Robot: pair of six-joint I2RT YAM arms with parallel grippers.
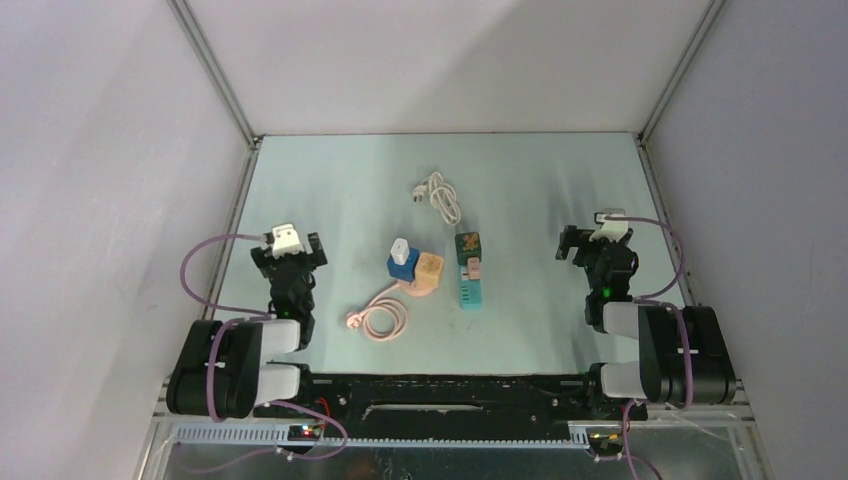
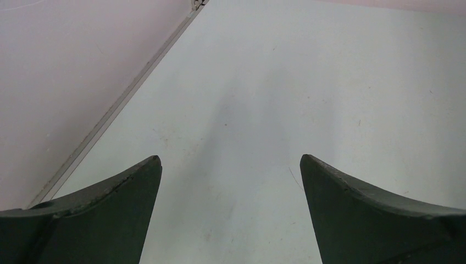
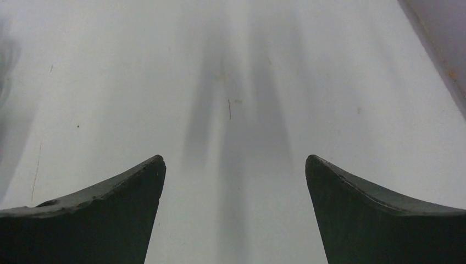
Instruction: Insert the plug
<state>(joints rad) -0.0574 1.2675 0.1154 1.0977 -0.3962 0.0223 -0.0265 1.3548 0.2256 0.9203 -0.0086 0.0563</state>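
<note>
Currently: tabletop (image 1: 330, 180) carries items grouped mid-centre, reachable by both arms. Left arm (image 1: 290, 290), right arm (image 1: 610, 280) sit at sides, well apart from cluster. Left fingers (image 2: 99, 214) spread wide, nothing between; right fingers (image 3: 384, 220) likewise, likely readied for first pick. Teal power strip (image 1: 471, 288) lies flat right of blue cube (image 1: 399, 270), probable socket target. Pink cable (image 1: 380, 320) coiled on near side. White cable (image 1: 447, 202) loose on far side, its plug (image 1: 415, 193) free, not inserted.

text: none legible | labels: none | numbers: none
</note>
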